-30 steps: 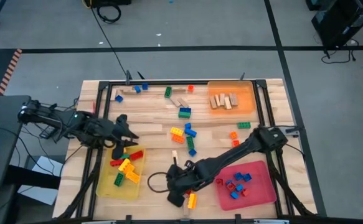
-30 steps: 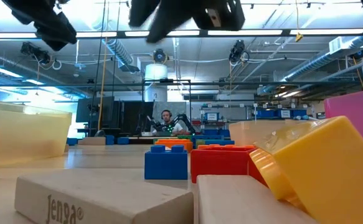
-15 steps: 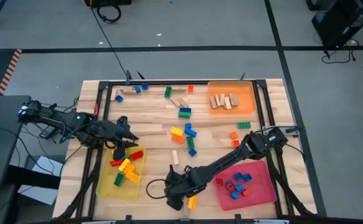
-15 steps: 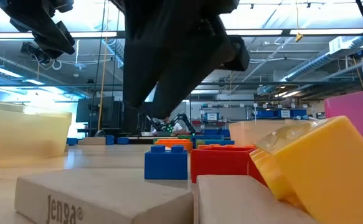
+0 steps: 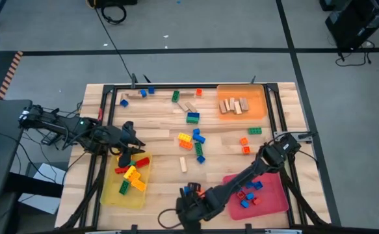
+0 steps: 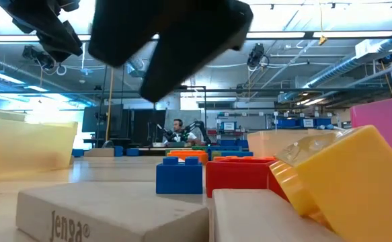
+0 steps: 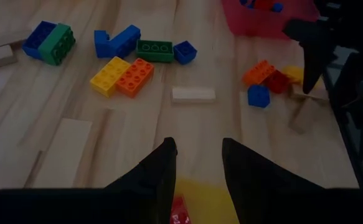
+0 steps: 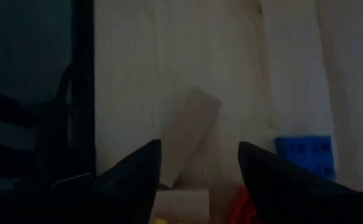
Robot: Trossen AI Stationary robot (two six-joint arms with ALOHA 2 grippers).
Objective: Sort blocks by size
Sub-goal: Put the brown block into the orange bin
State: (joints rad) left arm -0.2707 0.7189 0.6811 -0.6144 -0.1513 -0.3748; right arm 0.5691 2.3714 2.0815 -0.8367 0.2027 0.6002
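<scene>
A pale wooden table [image 5: 160, 127] with a black frame stands on a grey floor crossed by dark tape lines. Across the table at block level, a large hall shows, with ceiling lights, pipes and a person [image 6: 177, 128] seated far back.

The blocks [image 5: 192, 138] lie scattered over the middle and far part of the table: blue, green, yellow and orange bricks and tan wooden pieces. An orange tray [image 5: 240, 101] at the far right corner holds wooden pieces, a yellow tray [image 5: 111, 192] at the near left holds red, yellow and green bricks, and a red tray [image 5: 274, 197] at the near right holds small red and blue bricks.

The left gripper [image 5: 132, 148] hangs over the far edge of the yellow tray, its fingers [image 7: 162, 171] parted with nothing between them. The right gripper [image 5: 188, 213] is low at the near edge of the table, just left of the red tray; its fingers [image 8: 141, 168] stand apart and empty above a tan wooden piece [image 8: 189, 132] and a blue brick [image 8: 304, 154]. Its dark bulk blocks much of the upper left in the low view.
</scene>
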